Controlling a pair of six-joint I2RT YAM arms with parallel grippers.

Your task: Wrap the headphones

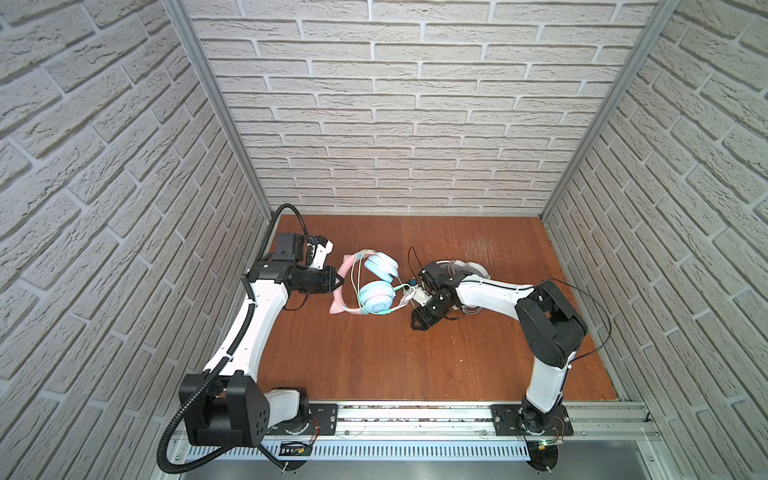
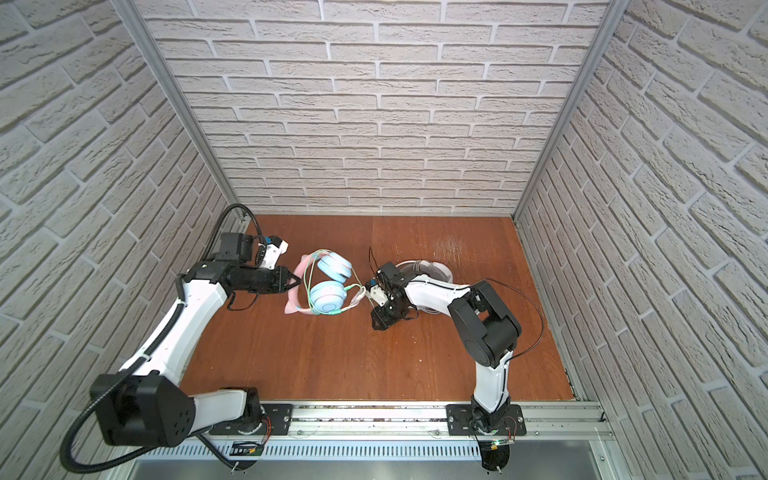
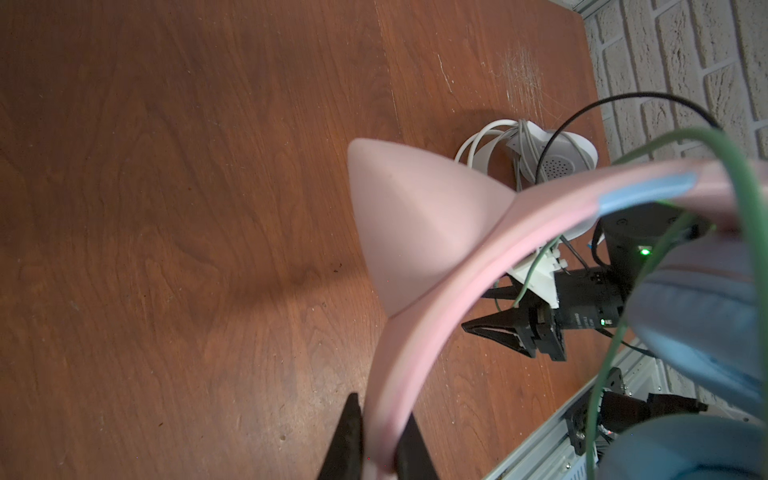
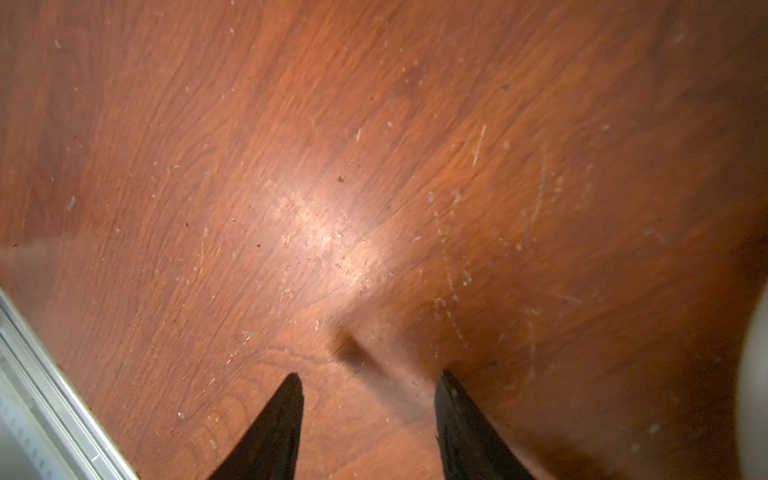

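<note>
Pink cat-ear headphones (image 1: 376,297), smooth band (image 3: 457,266), round pale-blue cups (image 2: 328,300), thin greenish cable (image 1: 354,274), sit left of the scratched wooden table's (image 1: 374,357) centre; left gripper (image 1: 338,283) clamps the band; right gripper (image 4: 370,376) gapes, empty.

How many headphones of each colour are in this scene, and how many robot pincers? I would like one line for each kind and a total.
Pink-and-blue cat-ear headphones: 1
White headphones: 1
Black pincers: 2 (left pincer, right pincer)
Total: 4
</note>
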